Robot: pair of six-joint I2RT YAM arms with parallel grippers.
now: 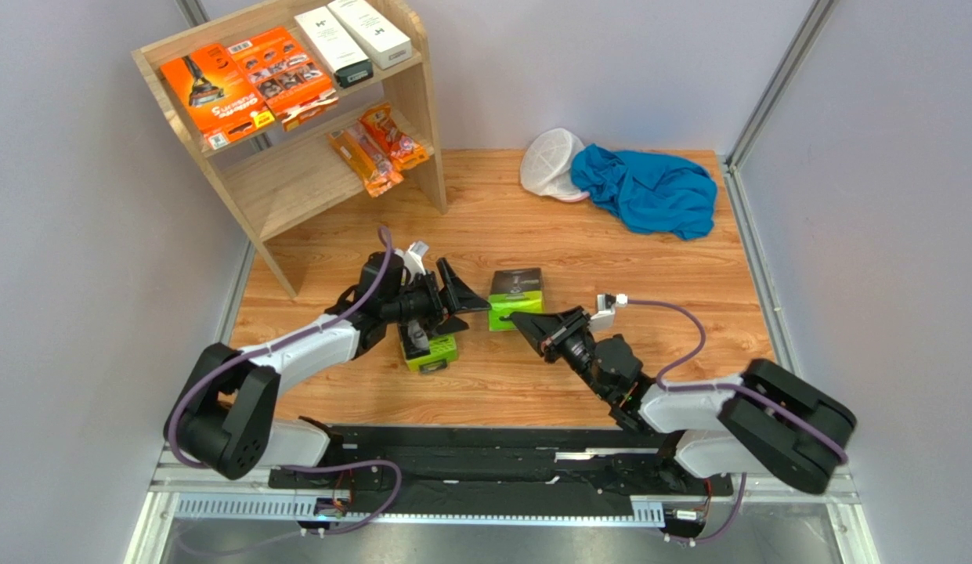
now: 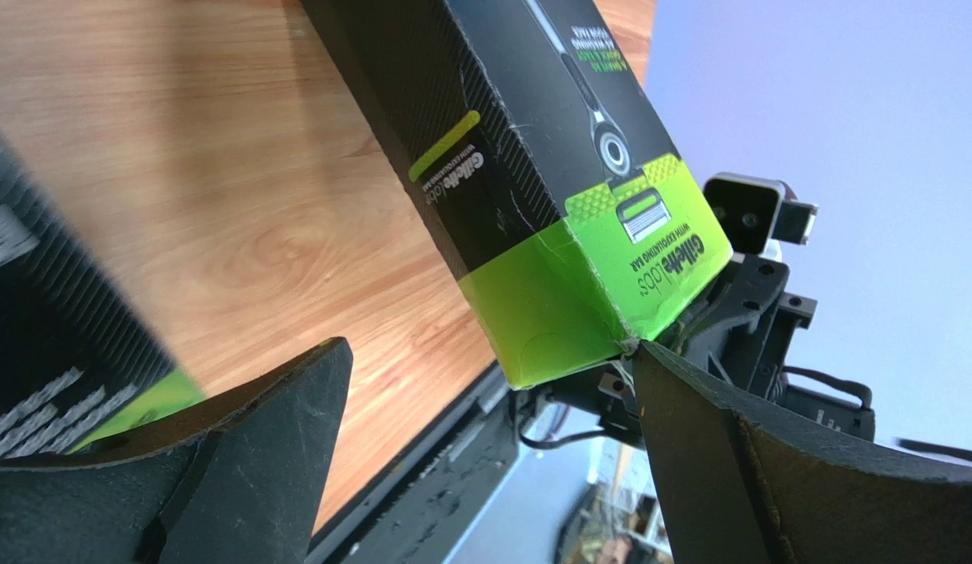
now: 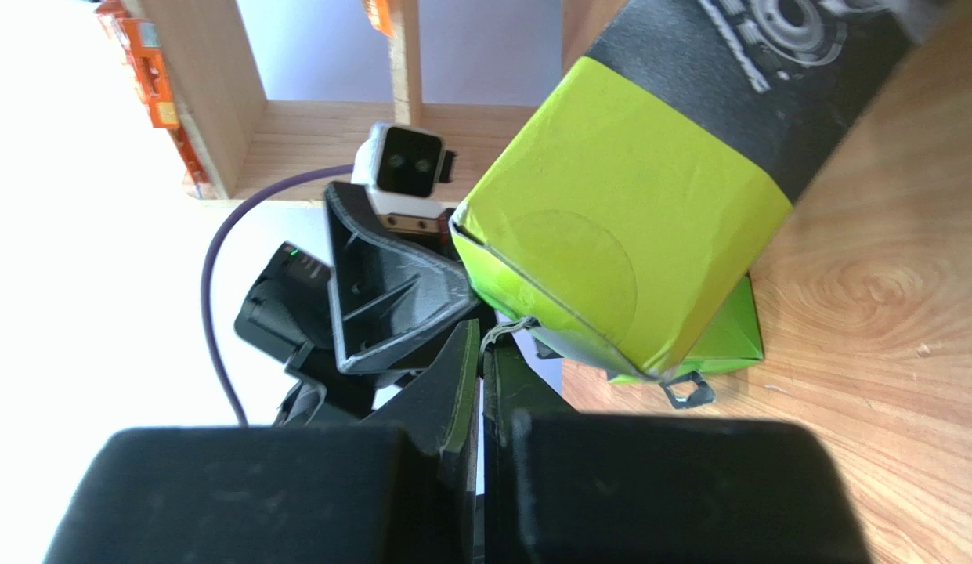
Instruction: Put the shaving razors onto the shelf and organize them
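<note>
One black-and-lime razor pack (image 1: 515,297) (image 2: 549,153) (image 3: 620,223) hangs tilted above mid-floor. My right gripper (image 1: 523,321) (image 3: 481,335) is shut at its near lime corner, pinching the thin hang tab. My left gripper (image 1: 455,303) (image 2: 488,353) is open just left of that pack, and its right fingertip (image 2: 655,364) touches the lime corner. A second black-and-lime pack (image 1: 429,349) (image 2: 55,353) lies under the left gripper. The shelf (image 1: 279,188) (image 3: 196,71) stands far left. Its top tier holds two flat orange packs (image 1: 249,82) and two white boxes (image 1: 352,41); small orange packets (image 1: 379,147) lie on the lower tier.
A blue cloth (image 1: 649,188) and a white mesh cap (image 1: 549,162) lie at the back right of the wooden floor. Grey walls close in the left, back and right. A black rail (image 1: 490,452) with the arm bases runs along the near edge.
</note>
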